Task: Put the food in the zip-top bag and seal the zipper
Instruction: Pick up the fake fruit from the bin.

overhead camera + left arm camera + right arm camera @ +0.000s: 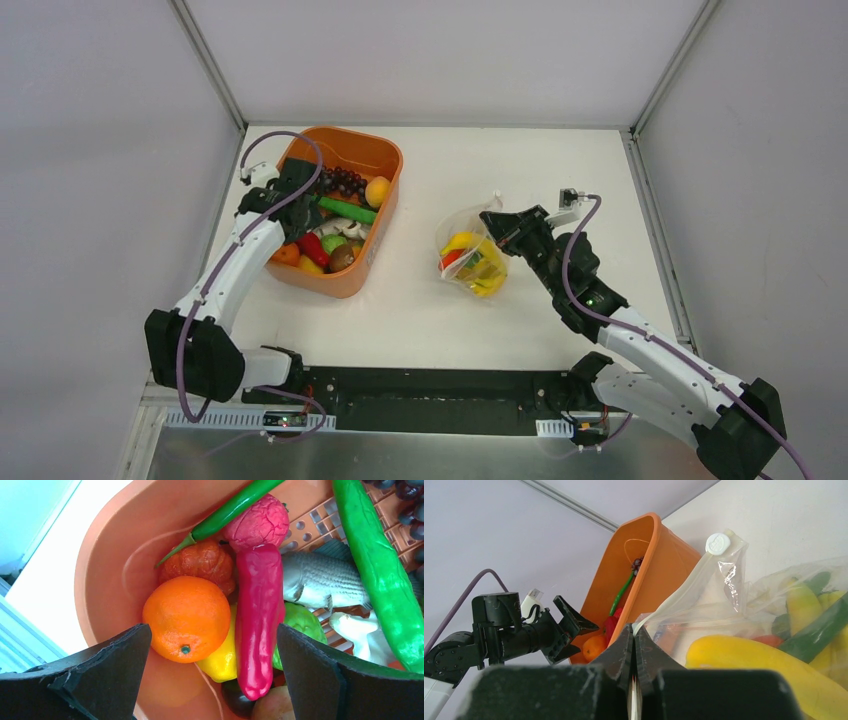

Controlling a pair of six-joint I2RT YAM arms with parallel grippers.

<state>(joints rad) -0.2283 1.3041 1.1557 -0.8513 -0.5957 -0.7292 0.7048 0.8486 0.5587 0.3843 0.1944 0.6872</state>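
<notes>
White table holds the bag (pixel 470 262) mid-right, part filled with food (pixel 460 243). Its film looks limp and slippery, so it is best held at the stiffer zipper (pixel 679 597), where the right gripper (pixel 492 225) pinches it, fingers pressed together. The left gripper (pixel 210 645) hangs spread over the tub (pixel 345 285).

1 orange tub (pixel 352 281). In tub: 1 orange (pixel 186 618), 1 red pepper (pixel 257 620), 1 fish (pixel 322 580), 1 grape bunch (pixel 342 181), 1 thin grn chili (pixel 230 510), 1 cucumber (pixel 380 570). R of tub: 1 zip-top bag (pixel 474 257).
</notes>
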